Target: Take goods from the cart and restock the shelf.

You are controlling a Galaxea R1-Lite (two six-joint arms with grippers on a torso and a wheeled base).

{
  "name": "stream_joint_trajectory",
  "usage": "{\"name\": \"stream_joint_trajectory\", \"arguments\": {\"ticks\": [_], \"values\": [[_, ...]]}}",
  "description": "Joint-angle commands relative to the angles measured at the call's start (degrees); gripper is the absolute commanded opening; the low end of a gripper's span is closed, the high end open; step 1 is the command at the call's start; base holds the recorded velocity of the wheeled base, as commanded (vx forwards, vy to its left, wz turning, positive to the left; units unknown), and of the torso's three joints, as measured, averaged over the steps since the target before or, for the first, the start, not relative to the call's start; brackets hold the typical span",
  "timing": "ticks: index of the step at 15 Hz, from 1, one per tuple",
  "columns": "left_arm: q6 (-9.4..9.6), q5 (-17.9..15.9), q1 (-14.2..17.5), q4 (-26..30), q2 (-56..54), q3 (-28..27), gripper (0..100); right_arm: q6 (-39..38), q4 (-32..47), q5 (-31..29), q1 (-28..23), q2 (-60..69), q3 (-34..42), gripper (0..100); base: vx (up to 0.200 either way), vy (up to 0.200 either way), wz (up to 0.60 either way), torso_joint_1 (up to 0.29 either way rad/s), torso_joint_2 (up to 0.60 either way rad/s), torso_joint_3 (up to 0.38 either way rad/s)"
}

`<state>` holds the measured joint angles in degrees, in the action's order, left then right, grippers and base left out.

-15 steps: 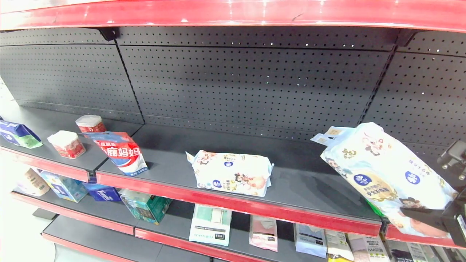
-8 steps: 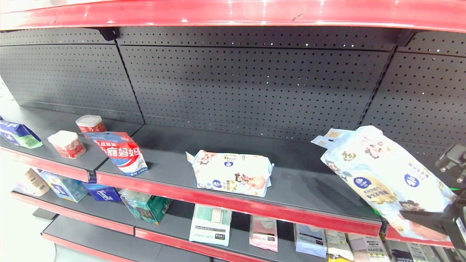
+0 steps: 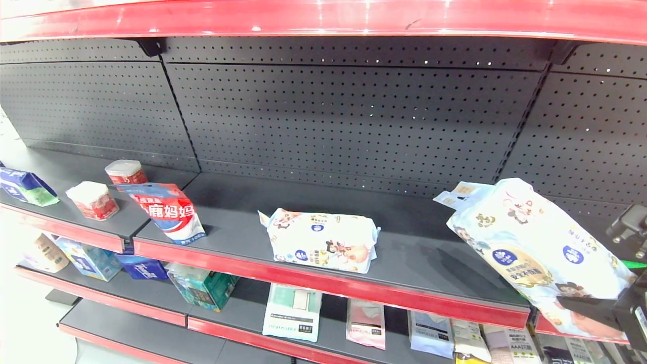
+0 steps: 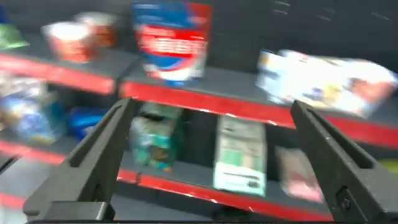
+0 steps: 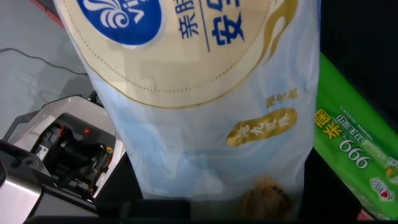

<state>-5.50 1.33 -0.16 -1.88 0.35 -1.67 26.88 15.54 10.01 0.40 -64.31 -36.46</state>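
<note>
Clamped by the right gripper (image 3: 594, 306) at its lower corner: a pale cartoon-printed pack (image 3: 536, 247), tilted, upper corner toward the pegboard back (image 3: 354, 116). Hangs at the right end of the shelf (image 3: 328, 284), its low end covering the red front lip there.

Bare deck between it and a second pack (image 3: 321, 241) of the same print, lying flat near the lip at mid-shelf. More bare deck behind that one, right up to the pegboard. Farther left, a red, white and blue pouch (image 3: 167, 210) standing at the lip, then two tubs (image 3: 93, 199) on the neighbouring board.

From the right wrist: the held pack close up, pressed between dark fingers, with a green pack (image 5: 357, 155) just beside it. From the head, merely a thin green sliver past the held pack's edge.

From the left wrist: left gripper (image 4: 214, 165) spread wide, holding nothing, facing the shelf front. Framed between its fingers, boxes (image 4: 239, 155) on the lower board, with pouch and second pack above.
</note>
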Motion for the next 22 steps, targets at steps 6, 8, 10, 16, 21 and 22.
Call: {"name": "stream_joint_trajectory", "arguments": {"ticks": [6, 8, 10, 16, 21, 22], "values": [[1.02, -0.45, -0.11, 0.38, 0.0, 1.23, 100, -0.16, -0.07, 0.01, -0.05, 0.23, -0.1, 0, 0.0, 0.0, 0.0, 0.0, 0.0, 0.0], [0.84, -0.36, -0.11, 0.3, -0.09, 1.32, 100, -0.16, -0.07, 0.01, 0.04, 0.15, 0.08, 0, 0.0, 0.0, 0.0, 0.0, 0.0, 0.0], [0.84, -0.27, -0.11, 0.12, -0.09, 1.41, 100, -0.16, -0.07, 0.1, 0.04, -0.12, 0.08, 0, 0.0, 0.0, 0.0, 0.0, 0.0, 0.0], [0.84, -0.27, -0.11, 0.12, -0.09, 1.41, 100, 0.01, 0.01, 0.1, 0.13, -1.09, 0.34, 0, 0.0, 0.0, 0.0, 0.0, 0.0, 0.0], [0.84, -0.27, -0.11, 0.12, -0.09, 1.41, 100, 0.45, -5.26, 0.27, 0.3, -11.1, -1.07, 0, 0.0, 0.0, 0.0, 0.0, 0.0, 0.0], [0.84, -0.27, -0.11, 0.12, -0.09, 1.41, 100, 0.28, -7.11, 0.27, 0.3, -12.6, -1.16, 0, 0.0, 0.0, 0.0, 0.0, 0.0, 0.0]]}}
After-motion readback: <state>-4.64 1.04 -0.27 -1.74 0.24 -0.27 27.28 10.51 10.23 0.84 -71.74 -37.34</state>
